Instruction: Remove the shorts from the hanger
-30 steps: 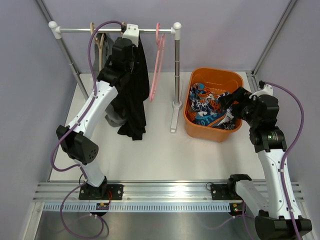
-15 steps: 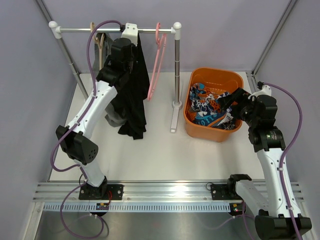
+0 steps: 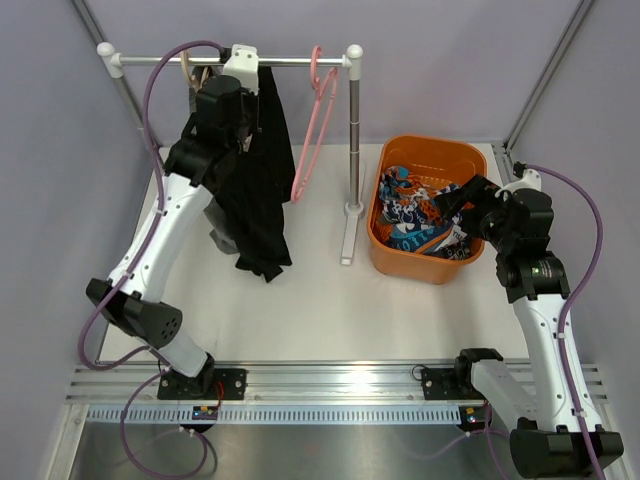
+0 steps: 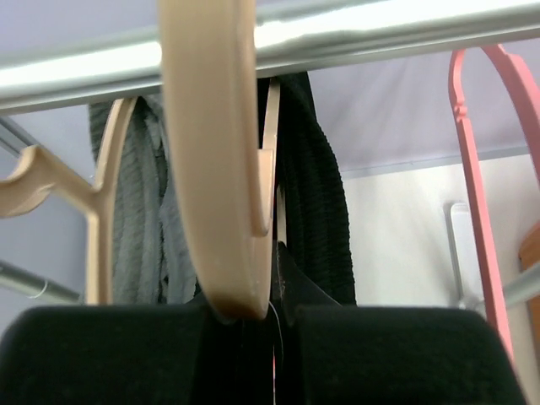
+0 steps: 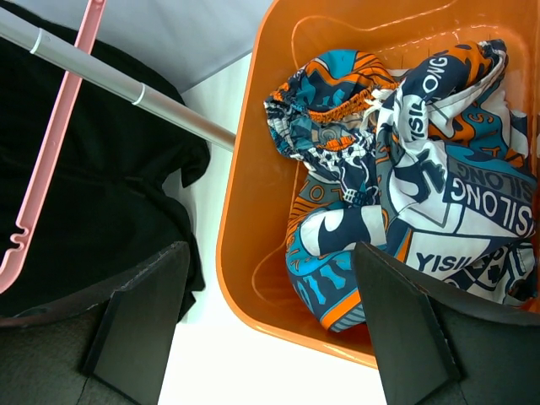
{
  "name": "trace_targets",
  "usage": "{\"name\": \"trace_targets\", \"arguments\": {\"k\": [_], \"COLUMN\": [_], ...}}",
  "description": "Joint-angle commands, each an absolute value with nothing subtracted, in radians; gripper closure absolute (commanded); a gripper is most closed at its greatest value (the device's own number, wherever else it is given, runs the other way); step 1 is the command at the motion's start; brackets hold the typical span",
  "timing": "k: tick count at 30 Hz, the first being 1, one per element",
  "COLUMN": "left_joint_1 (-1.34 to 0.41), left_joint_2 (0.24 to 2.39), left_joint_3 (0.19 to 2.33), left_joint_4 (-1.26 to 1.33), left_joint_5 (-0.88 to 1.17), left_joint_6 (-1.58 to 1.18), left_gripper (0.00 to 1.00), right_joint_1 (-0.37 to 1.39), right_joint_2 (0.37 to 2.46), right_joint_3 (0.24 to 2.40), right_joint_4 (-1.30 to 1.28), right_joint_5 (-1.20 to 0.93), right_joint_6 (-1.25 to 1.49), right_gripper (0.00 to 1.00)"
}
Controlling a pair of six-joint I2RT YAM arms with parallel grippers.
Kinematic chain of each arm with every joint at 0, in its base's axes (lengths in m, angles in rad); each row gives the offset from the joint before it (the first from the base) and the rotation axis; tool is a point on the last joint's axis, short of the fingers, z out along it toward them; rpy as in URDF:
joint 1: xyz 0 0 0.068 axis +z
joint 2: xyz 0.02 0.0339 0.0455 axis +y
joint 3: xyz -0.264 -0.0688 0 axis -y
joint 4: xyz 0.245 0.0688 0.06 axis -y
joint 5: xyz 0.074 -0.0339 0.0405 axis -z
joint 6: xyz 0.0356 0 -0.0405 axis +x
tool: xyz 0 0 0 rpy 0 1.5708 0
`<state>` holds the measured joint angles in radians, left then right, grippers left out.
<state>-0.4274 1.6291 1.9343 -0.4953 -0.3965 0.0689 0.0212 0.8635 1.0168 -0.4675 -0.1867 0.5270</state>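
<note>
Three shorts are in view: the plain black fabric shorts (image 3: 262, 170) hang from the silver metal rail (image 3: 300, 62) right by the left gripper (image 4: 253, 346), whose dark pads sit tight on either side of the pale wooden hanger (image 4: 211, 169), clamping its hook under the rail. The plain grey fabric shorts (image 4: 143, 211) hang just beside the black pair, on the far side from the empty pink plastic hanger (image 3: 312, 120). The busy blue, orange, white and black printed shorts (image 5: 405, 194) lie crumpled in the orange plastic tub (image 5: 253, 228), below the right gripper (image 5: 270, 337), whose fingers are spread wide and hold nothing. The print carries the word "YISILONG" in several places
</note>
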Motion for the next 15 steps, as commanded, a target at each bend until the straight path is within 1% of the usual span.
{"name": "trace_targets", "arguments": {"k": [1, 6, 10, 14, 15], "left_joint_1": [-0.422, -0.422, -0.423, -0.429, -0.433], "left_joint_2": [1.532, 1.487, 1.431, 1.336, 1.3], "left_joint_3": [1.942, 1.91, 1.872, 1.752, 1.699], "left_joint_4": [-0.469, -0.54, -0.645, -0.687, -0.695], "left_joint_5": [-0.359, -0.302, -0.284, -0.264, -0.23], "left_joint_6": [0.045, 0.005, -0.063, -0.113, -0.129], "left_gripper": [1.0, 1.0, 1.0, 1.0, 1.0], "right_joint_1": [0.023, 0.025, 0.025, 0.025, 0.023], "right_joint_2": [0.864, 0.859, 0.851, 0.85, 0.851], "right_joint_3": [1.025, 1.025, 1.028, 1.031, 1.035], "right_joint_4": [-0.433, -0.437, -0.451, -0.465, -0.469], "right_joint_5": [-0.207, -0.213, -0.218, -0.242, -0.251], "right_joint_6": [0.509, 0.508, 0.494, 0.483, 0.48], "right_gripper": [0.12, 0.12, 0.12, 0.12, 0.12]}}
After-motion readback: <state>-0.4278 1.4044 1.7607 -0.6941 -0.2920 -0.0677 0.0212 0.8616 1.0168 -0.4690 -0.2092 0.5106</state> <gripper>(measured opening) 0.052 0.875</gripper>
